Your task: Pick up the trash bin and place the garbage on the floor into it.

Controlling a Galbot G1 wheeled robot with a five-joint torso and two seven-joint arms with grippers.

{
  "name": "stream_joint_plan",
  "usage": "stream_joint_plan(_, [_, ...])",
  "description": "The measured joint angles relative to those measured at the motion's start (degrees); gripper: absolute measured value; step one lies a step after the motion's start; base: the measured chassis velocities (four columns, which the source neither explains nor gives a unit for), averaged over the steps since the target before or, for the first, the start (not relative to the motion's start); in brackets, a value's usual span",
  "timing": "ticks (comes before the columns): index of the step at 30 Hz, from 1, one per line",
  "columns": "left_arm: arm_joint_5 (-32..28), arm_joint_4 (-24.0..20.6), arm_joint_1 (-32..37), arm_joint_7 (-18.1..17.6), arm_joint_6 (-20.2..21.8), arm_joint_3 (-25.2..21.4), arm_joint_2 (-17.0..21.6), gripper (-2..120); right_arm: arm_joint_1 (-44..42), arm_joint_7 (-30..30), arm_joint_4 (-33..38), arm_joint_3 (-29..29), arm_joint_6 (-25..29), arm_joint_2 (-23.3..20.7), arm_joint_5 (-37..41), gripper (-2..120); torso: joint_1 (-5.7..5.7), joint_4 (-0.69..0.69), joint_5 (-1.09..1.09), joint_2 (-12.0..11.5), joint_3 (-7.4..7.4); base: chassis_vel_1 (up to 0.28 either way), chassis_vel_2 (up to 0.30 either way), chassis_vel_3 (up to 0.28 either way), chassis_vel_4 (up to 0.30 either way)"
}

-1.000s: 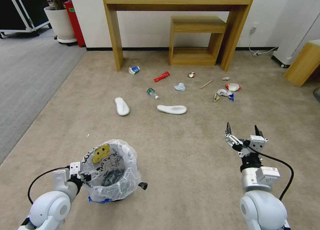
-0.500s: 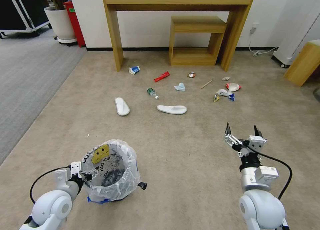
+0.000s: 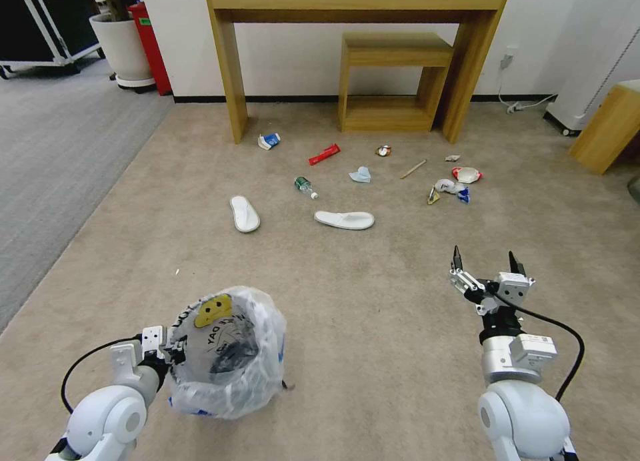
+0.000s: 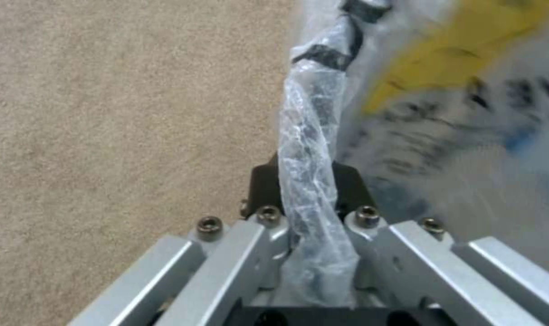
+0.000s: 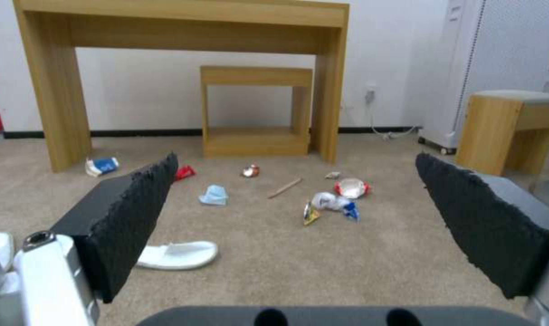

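Left end effector (image 3: 175, 351) sits lower left of the head view, clamped on the rim of the bin (image 3: 227, 354). Left wrist view shows it plainly: the bag-wrapped rim (image 4: 310, 181) runs between the two black pads (image 4: 263, 185), pinched tight. The bin is tilted, mouth facing up & toward the camera, yellow smiley print on the bag at its far rim. Can't tell if its base touches the floor (image 3: 373, 301).

Right end effector (image 3: 485, 261) hangs lower right of the head view, jaws wide, holding nothing, well apart from the bin. In the right wrist view its two black pads (image 5: 136, 217) frame the litter beyond.

Garbage lies spread across the mid frame on the beige carpet, in front of the wooden counter (image 3: 360, 1) at top centre:
- 2 slippers, one (image 3: 244, 213) left of centre, the other (image 3: 344, 219) just right of it, apart
- bottle (image 3: 305, 185) between & beyond them
- carton (image 3: 269, 140) near the counter's left leg
- red wrapper (image 3: 324, 154) next to the right
- mask (image 3: 360, 174)
- can (image 3: 383, 150)
- stick (image 3: 413, 168)
- a clump of wrappers & paper (image 3: 451, 189) w/ a red-white piece (image 3: 466, 174) just behind it, right of centre

All of it is well apart from the bin & both arms.
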Motion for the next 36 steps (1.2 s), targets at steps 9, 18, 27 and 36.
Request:
stream_joint_plan(9, [-0.45,-0.71,0.71,-0.16,0.33,-1.55,-0.41,3,-0.12,-0.04,0.05,-0.35,-0.13,-0.13,0.04,100,0.00,-0.02,-0.09,-0.01,0.02,0.000,0.000,0.000,0.000])
stream_joint_plan(18, [-2.62,-4.53,1.13,-1.05,1.71,-5.06,-2.22,1,-0.01,-0.13,-0.20,-0.77,-0.25,-0.41,0.15,100,0.01,0.00,-0.04,-0.03,0.03,0.000,0.000,0.000,0.000])
stream_joint_plan(27, [-10.24,-9.71,0.31,-4.41,4.49,-10.18,-1.56,1,0.09,-0.34,-0.23,-0.87,-0.37,-0.92,0.26,100,0.01,0.00,-0.02,-0.02,0.02,0.000,0.000,0.000,0.000])
stream_joint_plan(36, [-12.98,-13.13,1.15,-5.76,5.36,-13.77,-2.16,1,0.05,-0.17,0.53,-0.93,-0.77,-1.84,1.35,100,0.01,0.00,-0.03,-0.03,0.01,0.000,0.000,0.000,0.000])
